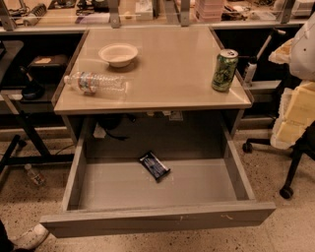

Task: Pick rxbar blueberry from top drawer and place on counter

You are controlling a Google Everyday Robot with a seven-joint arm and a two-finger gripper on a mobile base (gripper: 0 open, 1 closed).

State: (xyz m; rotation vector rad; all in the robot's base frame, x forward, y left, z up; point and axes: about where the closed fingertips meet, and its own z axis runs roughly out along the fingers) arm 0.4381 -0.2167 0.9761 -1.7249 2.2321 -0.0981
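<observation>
The rxbar blueberry (154, 166) lies flat in a dark wrapper with a blue and white label, on the floor of the top drawer (157, 219), near the drawer's back and a little left of the middle. The grey drawer stands pulled wide open below the counter (167, 74). The beige counter carries other things on it. My gripper is in view, open, at the right edge above the counter's right side.
On the counter stand a white bowl (118, 53) at the back left, a clear water bottle (96, 83) lying on its side at the left, and a green can (224, 70) at the right. An office chair stands to the right. A cluttered bench (147, 12) runs behind.
</observation>
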